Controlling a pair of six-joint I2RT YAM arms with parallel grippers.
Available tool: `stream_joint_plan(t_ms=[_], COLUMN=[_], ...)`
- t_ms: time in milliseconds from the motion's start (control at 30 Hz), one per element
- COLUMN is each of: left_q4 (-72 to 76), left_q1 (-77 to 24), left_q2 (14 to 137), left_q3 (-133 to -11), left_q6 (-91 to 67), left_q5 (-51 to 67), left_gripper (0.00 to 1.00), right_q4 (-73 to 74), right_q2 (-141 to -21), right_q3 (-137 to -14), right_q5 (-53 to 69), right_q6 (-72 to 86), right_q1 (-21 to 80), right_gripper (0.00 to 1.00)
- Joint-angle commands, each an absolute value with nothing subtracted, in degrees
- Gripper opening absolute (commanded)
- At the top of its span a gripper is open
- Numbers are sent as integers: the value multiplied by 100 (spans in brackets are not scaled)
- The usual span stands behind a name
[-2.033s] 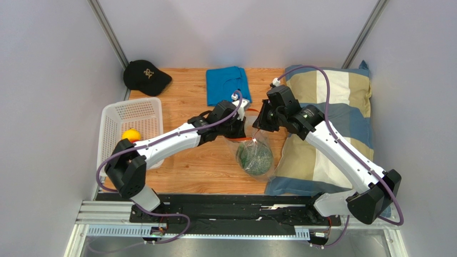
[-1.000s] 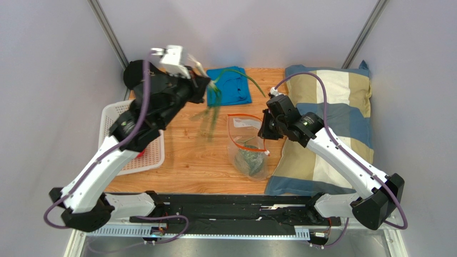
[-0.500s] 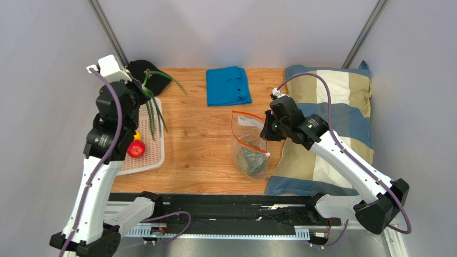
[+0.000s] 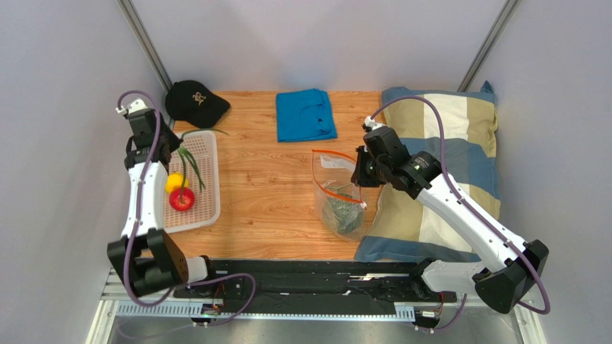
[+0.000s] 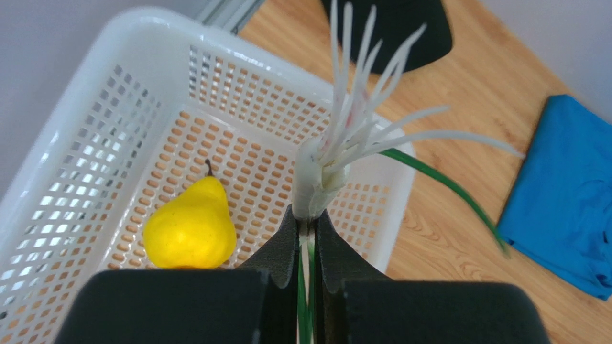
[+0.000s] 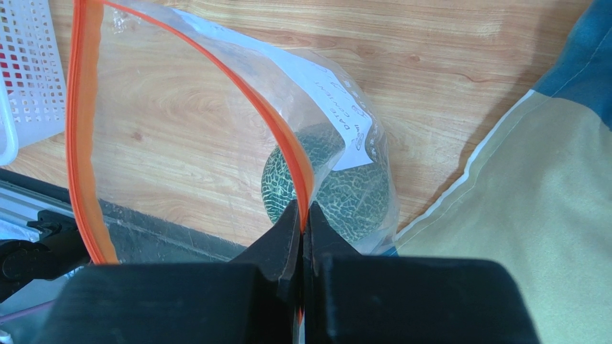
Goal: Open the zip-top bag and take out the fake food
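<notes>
This looks like a robot test cell in a lab. Plain grey walls [image 4: 65,72] and metal posts [image 4: 147,44] enclose a wooden table [image 4: 266,193]. Two robot arms [image 4: 460,208] are bolted to a black base plate [image 4: 323,274], and unrelated props lie around: cap [image 4: 195,102], pillow [image 4: 467,122], plastic basket [image 4: 208,208].

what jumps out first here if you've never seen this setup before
The left end effector pinches a toy green onion above the white basket at the far left, where a yellow pear and a red fruit lie. In the middle, the right end effector grips the orange zip edge of a clear bag, holding its mouth open with a green melon inside.
</notes>
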State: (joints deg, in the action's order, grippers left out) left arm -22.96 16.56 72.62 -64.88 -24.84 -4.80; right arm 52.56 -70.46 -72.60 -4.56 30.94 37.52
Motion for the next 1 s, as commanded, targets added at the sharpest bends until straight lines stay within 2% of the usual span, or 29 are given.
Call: stream_joint_plan(t_ms=[0,200,233,267,300,333,500,600,733,867,967], left_q4=[-2222,-2873,-3092,-3189,-3243,-3374,-3594,-3726,-3797,-3701,-2929], left_q1=[2013,2021,2021,2021,2030,2022,1934,1645,313,-1155,-1965], left_q2=[8320,8982,9017,9070,9062,9044,8448,7885,7182,6690,6697], left_q3=[-6767,-6882,-6934,-6969,-6987,-7022,-6935,-6873,-6864,-7092,-7207], left_q6=[-2654,-2909,-2944,-2970,-2962,-2936,-2979,-3006,-3356,-3612,-3691], left_q5=[660,-199,-333,-430,-483,-492,-475,-309,131,359,1324], left_gripper=[0,0,15,36,64,81,85,83,74,70,64], right_q4=[5098,5080,5080,5071,5063,5054,5054,5115,5142,5063,4774], right_q2=[-7128,-7242,-7242,-7242,-7225,-7225,-7233,-7277,-7304,-7330,-7330], right_q3=[-7576,-7682,-7682,-7664,-7647,-7638,-7646,-7708,-7778,-7875,-7875], right_q5=[-545,-519,-527,-527,-527,-519,-378,-387,-352,-212,219], right_q6=[2909,2892,2874,2883,2883,2900,2962,2997,2997,2918,2734], right_q1=[3622,3551,3559,3560,3551,3551,3542,3551,3542,3551,3560], right_gripper=[0,0,0,0,0,0,0,0,0,0,0])
